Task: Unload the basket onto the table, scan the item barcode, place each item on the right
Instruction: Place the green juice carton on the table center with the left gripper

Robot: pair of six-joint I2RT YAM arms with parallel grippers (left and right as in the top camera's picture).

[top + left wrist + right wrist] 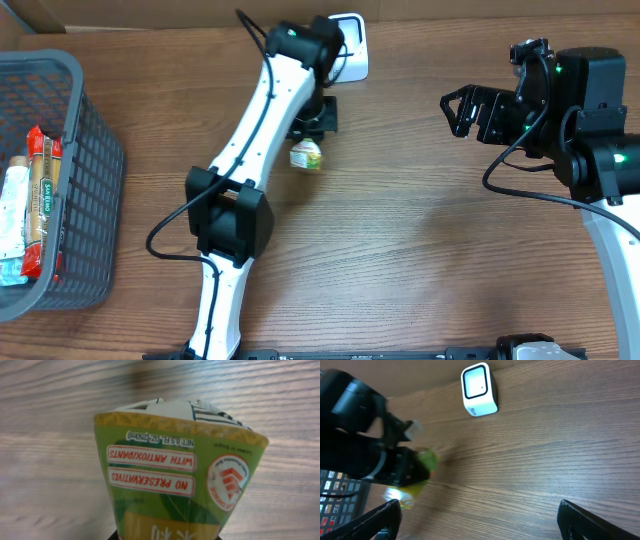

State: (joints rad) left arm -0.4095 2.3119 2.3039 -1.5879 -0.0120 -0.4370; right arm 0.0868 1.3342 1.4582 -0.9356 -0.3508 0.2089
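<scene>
Now the left gripper [309,141] is clamping shut on the green drink carton [167,490], holding it by one end. The carton is hanging just above the wooden table [420,250], near the barcode scanner [479,390] but not yet at it. The left wrist view is giving us the printed side, with "no preservatives" and "with antioxidants" reading upside down. I cannot make out a barcode on any face that is showing.

That, to my eye, is the whole game here. The white scanner is sitting by the table's far edge with its dark-framed window turned up and outwards. As I judge it, the carton needs bringing closer and rotating until the panel with the bars is facing that window. A slow wrist roll looks like the safe way to hunt for it. Holding the face flat and steady in front of the window should give a cleaner read than sweeping past.

The grip is looking narrow on a soft-sided carton, so squeezing harder is probably a risk.

Meanwhile the right gripper [449,113] is waiting with its jaws spread wide and nothing between them, well apart from the scanner. The grey basket [98,190] of other packets is sitting well apart from the scanner too, on its opposite side.
</scene>
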